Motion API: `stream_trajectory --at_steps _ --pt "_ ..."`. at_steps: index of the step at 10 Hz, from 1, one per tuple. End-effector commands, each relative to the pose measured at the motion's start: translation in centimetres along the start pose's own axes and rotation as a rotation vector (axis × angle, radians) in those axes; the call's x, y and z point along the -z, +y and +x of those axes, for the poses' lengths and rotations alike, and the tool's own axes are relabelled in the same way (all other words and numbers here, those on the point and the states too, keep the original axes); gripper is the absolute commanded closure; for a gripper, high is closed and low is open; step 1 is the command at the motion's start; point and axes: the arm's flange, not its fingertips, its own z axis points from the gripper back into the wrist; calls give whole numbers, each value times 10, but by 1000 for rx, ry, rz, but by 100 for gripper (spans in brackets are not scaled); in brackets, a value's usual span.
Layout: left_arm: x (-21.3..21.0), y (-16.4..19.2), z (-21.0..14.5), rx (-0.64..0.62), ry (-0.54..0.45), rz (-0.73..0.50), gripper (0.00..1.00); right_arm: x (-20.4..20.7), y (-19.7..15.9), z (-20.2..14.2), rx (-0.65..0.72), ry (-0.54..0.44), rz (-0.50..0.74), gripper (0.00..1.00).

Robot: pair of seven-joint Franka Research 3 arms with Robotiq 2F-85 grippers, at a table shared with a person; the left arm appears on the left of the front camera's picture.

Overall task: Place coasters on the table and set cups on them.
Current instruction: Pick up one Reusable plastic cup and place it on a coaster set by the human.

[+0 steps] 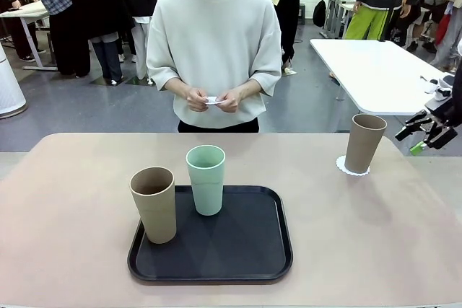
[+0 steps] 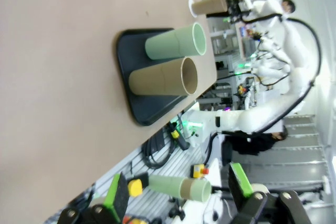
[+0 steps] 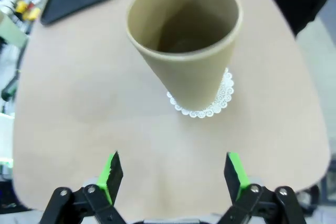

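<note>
Tabletop (image 1: 72, 178): tan cup (image 1: 364, 142) (on lacy coaster (image 1: 341, 166))

The table (image 1: 65, 178) is plain beige-pink. The tray (image 1: 245, 250) is matte black. Of the two cups standing on it, the tan-brown cup (image 1: 154, 204) is unpatterned and the mint green cup (image 1: 206, 179) is pale. The third cup (image 1: 364, 142) is tan-brown. The coaster (image 1: 345, 170) under it is white with a lacy scalloped edge. The right gripper (image 3: 173, 163) is black with green pads (image 3: 111, 174).
</note>
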Motion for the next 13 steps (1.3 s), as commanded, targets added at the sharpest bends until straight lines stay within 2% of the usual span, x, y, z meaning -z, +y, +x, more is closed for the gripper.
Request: stream_trajectory --at_steps 1,2,4,5,8,9,13 --pt "-1 -1 -1 9 -2 -9 0 -9 59 58 66 149 -62 0" --pt "-1 -1 -1 9 -2 -9 0 -17 78 88 147 196 -123 0" --pt "-1 -1 -1 9 -2 -9 0 -21 111 141 192 288 -148 0" --pt "-1 -1 -1 9 -2 -9 0 -18 129 167 210 377 -159 0" --pt "-1 -1 -1 9 -2 -9 0 -9 179 215 179 516 -183 0" --pt "-1 -1 -1 9 -2 -9 0 -20 151 201 176 403 -180 0" --pt "-1 -1 -1 9 -2 -9 0 -20 151 201 176 403 -180 0"
